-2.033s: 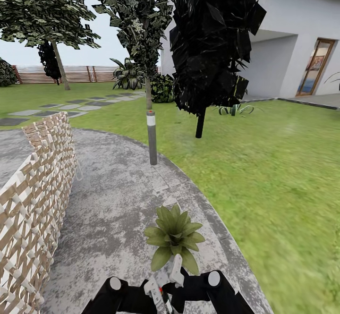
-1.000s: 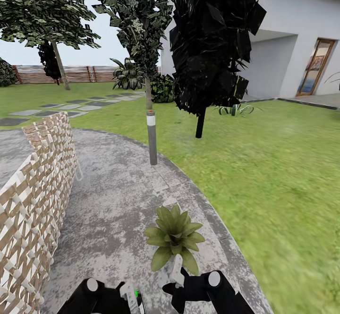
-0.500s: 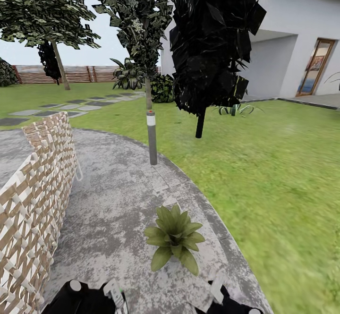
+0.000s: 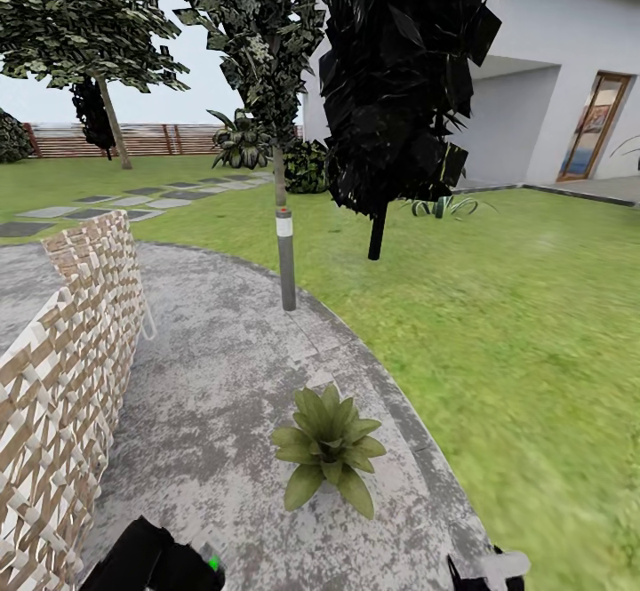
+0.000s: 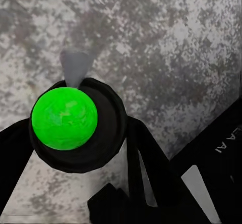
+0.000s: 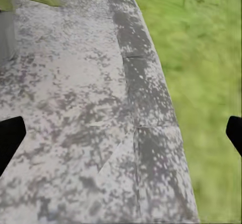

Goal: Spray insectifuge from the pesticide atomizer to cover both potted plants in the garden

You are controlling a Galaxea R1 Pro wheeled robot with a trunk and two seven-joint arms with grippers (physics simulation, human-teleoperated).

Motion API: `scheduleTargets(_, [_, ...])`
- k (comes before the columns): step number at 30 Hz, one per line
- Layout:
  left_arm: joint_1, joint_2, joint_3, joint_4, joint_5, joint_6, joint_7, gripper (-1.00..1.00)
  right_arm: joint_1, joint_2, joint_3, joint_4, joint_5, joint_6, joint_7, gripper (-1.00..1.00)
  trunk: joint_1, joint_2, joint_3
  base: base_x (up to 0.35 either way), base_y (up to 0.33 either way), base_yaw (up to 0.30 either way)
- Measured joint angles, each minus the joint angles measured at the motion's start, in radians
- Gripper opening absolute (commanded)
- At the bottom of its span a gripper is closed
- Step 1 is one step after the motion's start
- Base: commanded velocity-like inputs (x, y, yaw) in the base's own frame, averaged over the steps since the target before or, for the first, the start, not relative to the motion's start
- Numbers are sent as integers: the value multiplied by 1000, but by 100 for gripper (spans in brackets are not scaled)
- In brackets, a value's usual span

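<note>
My left jaws (image 5: 75,133) are clamped on the pesticide atomizer (image 5: 64,117), green top toward my wrist cam. Right jaws (image 6: 121,133) spread wide, nothing in them. Potted plant (image 4: 327,444) sits on the patio (image 4: 222,351) just ahead. Spraying step, I judge; next: raise nozzle over leaves & squeeze.

A potted plant (image 4: 327,446) with broad green leaves stands on the round grey stone patio (image 4: 222,369), near its edge with the lawn (image 4: 498,324). A wicker seat (image 4: 62,369) rises at the left, a grey post (image 4: 285,259) stands beyond the plant, with trees, a wooden fence (image 4: 147,139) and a white house (image 4: 551,67) behind. Dark arm parts show at the bottom edge.
</note>
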Motion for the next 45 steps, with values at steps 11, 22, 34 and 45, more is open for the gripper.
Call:
scheduleTargets(11, [-178,-11,-167,0,12,362,-10,-100,17,1,-10,26,-317,3,-124,100,0,0,0,0,0,0])
scheduleTargets(22, [-251,-9,-235,10,-44,420,-127,-100,17,14,-5,30,-385,4,-120,100,0,0,0,0,0,0])
scheduleTargets(34, [-245,-14,-274,16,-97,460,-128,-100,18,13,-5,29,-387,3,-121,100,0,0,-6,123,9,-8])
scheduleTargets(45, [-254,-14,-280,16,-100,479,-127,-100,17,13,-4,29,-387,4,-123,100,0,0,-12,3,0,-8])
